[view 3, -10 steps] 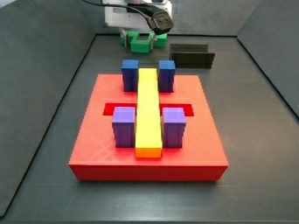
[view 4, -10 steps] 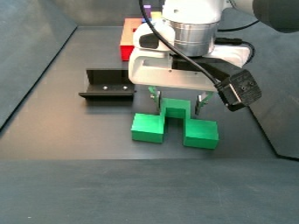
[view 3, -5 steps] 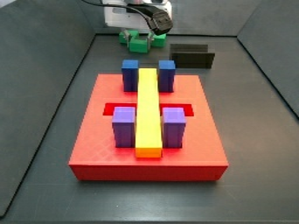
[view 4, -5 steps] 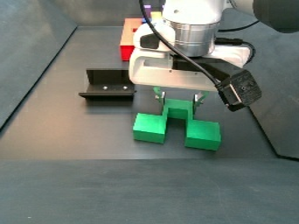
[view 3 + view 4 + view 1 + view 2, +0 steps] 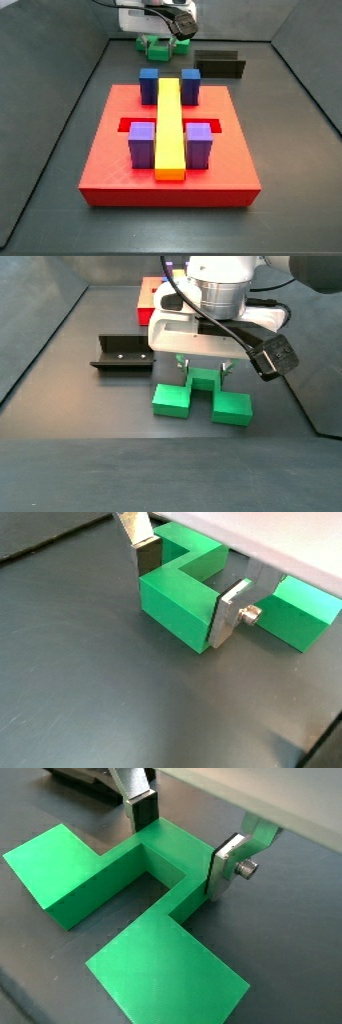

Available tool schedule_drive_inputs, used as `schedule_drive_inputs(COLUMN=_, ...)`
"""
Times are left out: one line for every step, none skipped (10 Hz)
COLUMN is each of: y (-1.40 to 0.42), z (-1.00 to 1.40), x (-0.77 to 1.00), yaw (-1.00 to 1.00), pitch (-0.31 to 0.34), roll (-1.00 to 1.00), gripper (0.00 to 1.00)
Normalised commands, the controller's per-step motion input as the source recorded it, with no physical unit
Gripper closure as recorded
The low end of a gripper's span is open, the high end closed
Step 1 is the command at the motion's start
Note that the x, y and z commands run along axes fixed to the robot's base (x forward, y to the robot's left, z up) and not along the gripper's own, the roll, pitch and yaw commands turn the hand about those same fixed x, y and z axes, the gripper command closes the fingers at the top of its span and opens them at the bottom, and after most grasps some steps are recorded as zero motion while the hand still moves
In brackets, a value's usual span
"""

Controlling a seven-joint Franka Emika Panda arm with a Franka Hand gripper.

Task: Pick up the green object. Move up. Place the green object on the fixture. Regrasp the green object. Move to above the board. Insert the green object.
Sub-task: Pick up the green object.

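Note:
The green object (image 5: 201, 401) rests on the dark floor at the far end of the box, also seen in a side view (image 5: 158, 45). My gripper (image 5: 203, 371) stands straight over it. In both wrist views the silver fingers (image 5: 230, 612) press on the two sides of its centre, so the gripper (image 5: 185, 587) (image 5: 185, 843) is shut on the green object (image 5: 181, 597) (image 5: 80, 863). The fixture (image 5: 120, 354) stands on the floor beside it, apart from it. The red board (image 5: 107, 160) lies nearer the front.
The board bears a long yellow bar (image 5: 168, 125), two blue blocks (image 5: 150, 82) and two purple blocks (image 5: 142, 145). Grey walls enclose the floor. The fixture also shows in a side view (image 5: 218, 63) and in a wrist view (image 5: 94, 783).
The fingers have come a little closer together on the green object's centre. The green object has stayed in place on the floor.

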Motion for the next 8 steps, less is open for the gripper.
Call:
schedule_drive_inputs(y=0.0, z=0.0, x=0.0, yaw=0.0, pitch=0.0, roll=0.0, gripper=1.0)
schedule_drive_inputs(y=0.0, z=0.0, x=0.0, yaw=0.0, pitch=0.0, roll=0.0, gripper=1.0)
schedule_drive_inputs(y=0.0, z=0.0, x=0.0, yaw=0.0, pitch=0.0, roll=0.0, gripper=1.0)
schedule_drive_inputs(y=0.0, z=0.0, x=0.0, yaw=0.0, pitch=0.0, roll=0.0, gripper=1.0)
schedule_drive_inputs(y=0.0, z=0.0, x=0.0, yaw=0.0, pitch=0.0, roll=0.0, gripper=1.0)
schedule_drive_inputs(y=0.0, z=0.0, x=0.0, yaw=0.0, pitch=0.0, roll=0.0, gripper=1.0)
schedule_drive_inputs(y=0.0, z=0.0, x=0.0, yaw=0.0, pitch=0.0, roll=0.0, gripper=1.0)
schedule_drive_inputs(y=0.0, z=0.0, x=0.0, yaw=0.0, pitch=0.0, roll=0.0, gripper=1.0)
